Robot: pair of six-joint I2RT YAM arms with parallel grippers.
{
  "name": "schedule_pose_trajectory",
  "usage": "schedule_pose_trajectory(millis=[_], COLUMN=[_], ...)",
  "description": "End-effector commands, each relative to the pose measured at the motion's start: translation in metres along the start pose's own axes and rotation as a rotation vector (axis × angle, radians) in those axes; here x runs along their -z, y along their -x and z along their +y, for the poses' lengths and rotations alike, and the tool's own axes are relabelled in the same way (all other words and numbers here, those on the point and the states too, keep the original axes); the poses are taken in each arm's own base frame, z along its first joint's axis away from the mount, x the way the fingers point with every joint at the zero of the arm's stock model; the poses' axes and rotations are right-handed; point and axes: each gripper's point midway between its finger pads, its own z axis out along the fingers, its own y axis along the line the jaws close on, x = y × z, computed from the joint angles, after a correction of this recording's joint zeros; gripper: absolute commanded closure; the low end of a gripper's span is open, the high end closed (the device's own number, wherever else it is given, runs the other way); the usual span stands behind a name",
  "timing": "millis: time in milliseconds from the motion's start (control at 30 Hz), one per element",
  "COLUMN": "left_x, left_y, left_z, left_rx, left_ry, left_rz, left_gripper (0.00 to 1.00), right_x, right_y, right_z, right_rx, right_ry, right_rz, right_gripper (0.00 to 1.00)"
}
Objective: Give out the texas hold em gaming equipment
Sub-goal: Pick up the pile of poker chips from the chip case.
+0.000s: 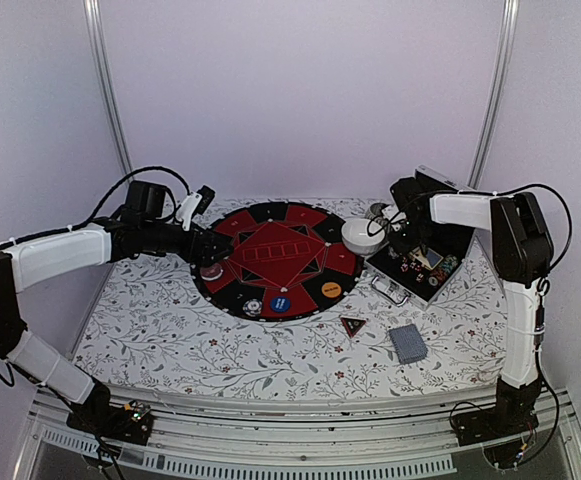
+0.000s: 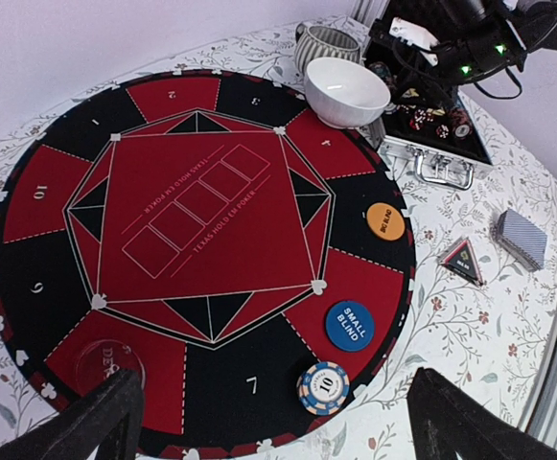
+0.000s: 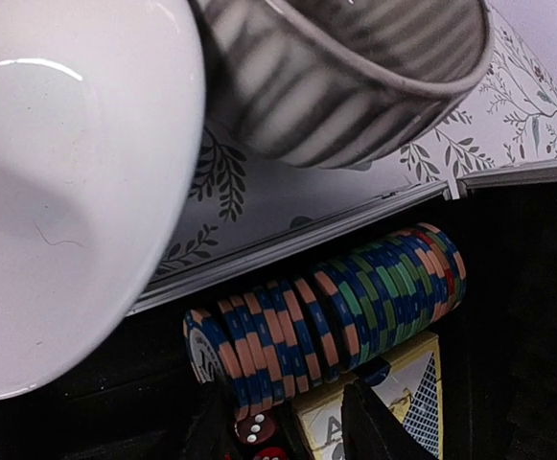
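Firstly, left gripper (image 2: pixel 278 431): fingers spread wide, empty, by the mat's (image 2: pixel 201 201) 8 o'clock rim.
Mat's 6 o'clock: one striped chip (image 2: pixel 322 386) with the blue disc (image 2: pixel 349 326) just beside it; orange disc (image 2: pixel 385 221) at 4.
Case (image 2: pixel 429 165), 3 o'clock: chip row (image 3: pixel 326 316) standing on edge.
Right gripper (image 3: pixel 292 431): half-spread just beside the row, pinching nothing.
Handling: chips are likely light, rigid and slick; pinch across the rim.

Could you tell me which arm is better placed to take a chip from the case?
Likely the right: its fingers hang above the striped-edge poker chips in the silver-edged black case; the left fingers are far off.
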Motion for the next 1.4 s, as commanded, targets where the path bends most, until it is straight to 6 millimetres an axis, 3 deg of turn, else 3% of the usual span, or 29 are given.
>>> schedule_pose_trajectory(millis=[0, 133, 333, 500, 1033, 1233, 1367], left_x=[0.001, 0.0, 0.0, 0.0, 0.0, 0.0, 0.0], left_y=[0.005, 0.005, 0.004, 0.005, 0.004, 0.004, 0.004], left_z=[0.001, 0.001, 0.001, 0.001, 0.001, 0.002, 0.002], left_rx=[0.014, 0.014, 0.017, 0.017, 0.024, 0.025, 0.025], left_ry=[-0.012, -0.014, -0.015, -0.015, -0.02, -0.021, -0.02], left_rz=[-0.003, -0.002, -0.001, -0.002, -0.001, -0.001, 0.0], left_gripper=[0.02, 0.02, 0.02, 0.02, 0.02, 0.02, 0.02], right_x=[0.014, 0.016, 0.021, 0.017, 0.0, -0.004, 0.006], right_y=[0.005, 0.009, 0.019, 0.023, 0.006, 0.004, 0.009], right_z=[-0.008, 0.002, 0.018, 0.017, 0.017, 0.027, 0.044], right_rx=[-0.005, 0.012, 0.004, -0.019, -0.059, -0.06, -0.048], right_ry=[-0.054, -0.04, 0.049, 0.08, 0.145, 0.199, 0.309], right_rz=[-0.002, -0.011, -0.048, -0.056, -0.015, -0.012, -0.046], right_gripper=[0.57, 0.57, 0.66, 0.65, 0.6, 0.58, 0.59])
